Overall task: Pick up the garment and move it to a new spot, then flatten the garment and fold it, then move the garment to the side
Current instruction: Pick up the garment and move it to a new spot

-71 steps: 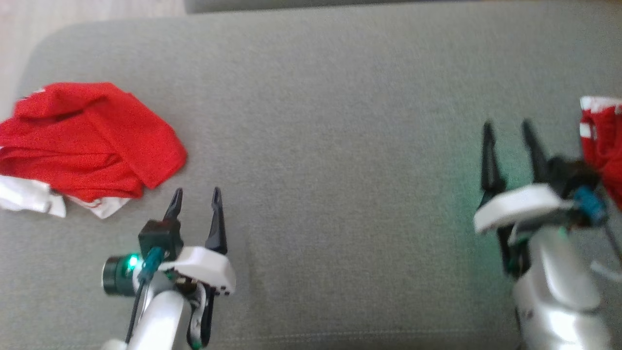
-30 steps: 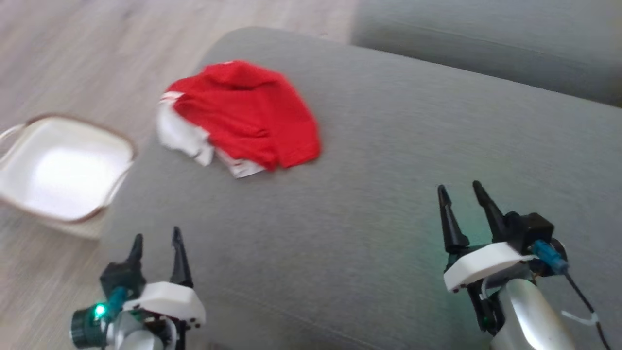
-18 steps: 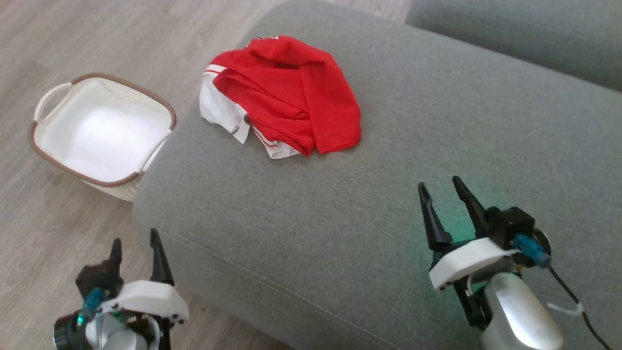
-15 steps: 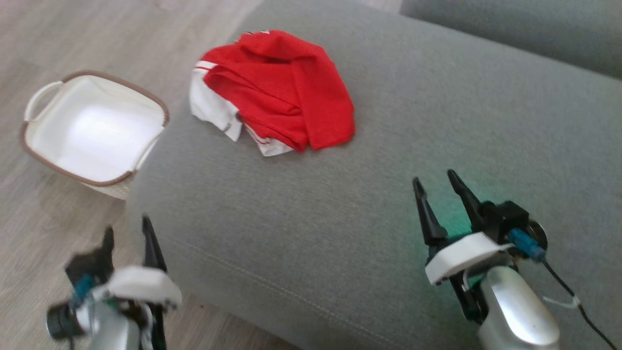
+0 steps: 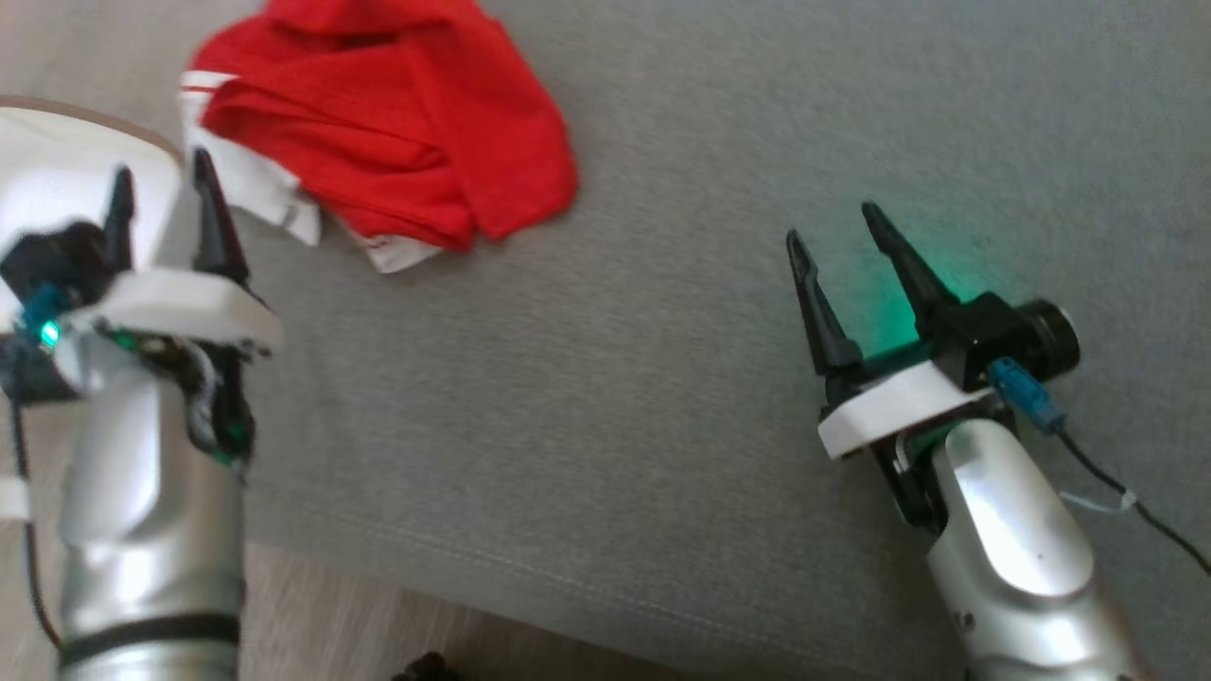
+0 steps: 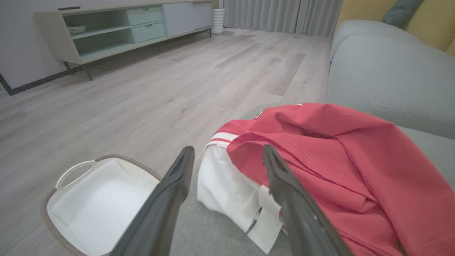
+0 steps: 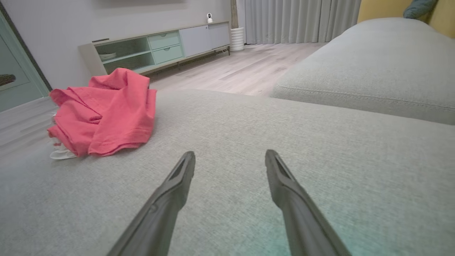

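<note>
Garment (image 5: 397, 113) just ahead of left end effector (image 5: 161, 168), fingers apart

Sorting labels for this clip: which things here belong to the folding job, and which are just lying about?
Job: garment; sofa it lies on; left end effector and right end effector, both open.
Lying about: basket on the floor; cabinet; curtains.

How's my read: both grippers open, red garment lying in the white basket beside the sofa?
One thing's off: the left wrist view shows the garment lying on the sofa, beside the basket, not inside it. Left gripper and right gripper are open.
</note>
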You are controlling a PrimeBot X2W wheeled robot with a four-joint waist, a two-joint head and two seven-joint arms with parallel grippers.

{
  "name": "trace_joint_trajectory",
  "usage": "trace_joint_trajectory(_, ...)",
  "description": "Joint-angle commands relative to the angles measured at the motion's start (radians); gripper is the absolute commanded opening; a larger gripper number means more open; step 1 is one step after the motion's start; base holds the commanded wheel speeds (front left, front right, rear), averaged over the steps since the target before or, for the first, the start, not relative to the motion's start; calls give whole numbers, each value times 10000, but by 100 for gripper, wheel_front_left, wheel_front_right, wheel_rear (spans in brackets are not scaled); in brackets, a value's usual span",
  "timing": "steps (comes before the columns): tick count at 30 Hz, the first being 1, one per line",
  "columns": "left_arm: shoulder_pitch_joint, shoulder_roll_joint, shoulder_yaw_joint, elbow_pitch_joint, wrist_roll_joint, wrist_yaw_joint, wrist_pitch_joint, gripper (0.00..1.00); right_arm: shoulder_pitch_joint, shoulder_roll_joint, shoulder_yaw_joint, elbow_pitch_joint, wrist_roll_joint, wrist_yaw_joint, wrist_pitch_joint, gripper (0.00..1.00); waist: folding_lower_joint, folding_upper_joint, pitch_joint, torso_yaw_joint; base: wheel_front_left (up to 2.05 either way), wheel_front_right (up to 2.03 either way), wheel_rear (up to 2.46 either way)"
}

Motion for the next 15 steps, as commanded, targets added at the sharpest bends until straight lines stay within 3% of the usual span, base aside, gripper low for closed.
trace_joint_trajectory(1,-499,637,414,93,146,-34,-53,100,-283,78,249,-457,-98,65,-65,100,-2,0,669,-632,0,0,0)
trace_joint_trajectory(9,-1664,1431,663,1664,576,483,-53,100,-528,68,210,-720,-152,65,-65,100,-2,0,1310,-1180,0,0,0)
trace_joint_trajectory(15,-2279,1874,786,2294,630,610,-53,100,-646,69,205,-993,-146,65,-65,100,-2,0,1639,-1448,0,0,0)
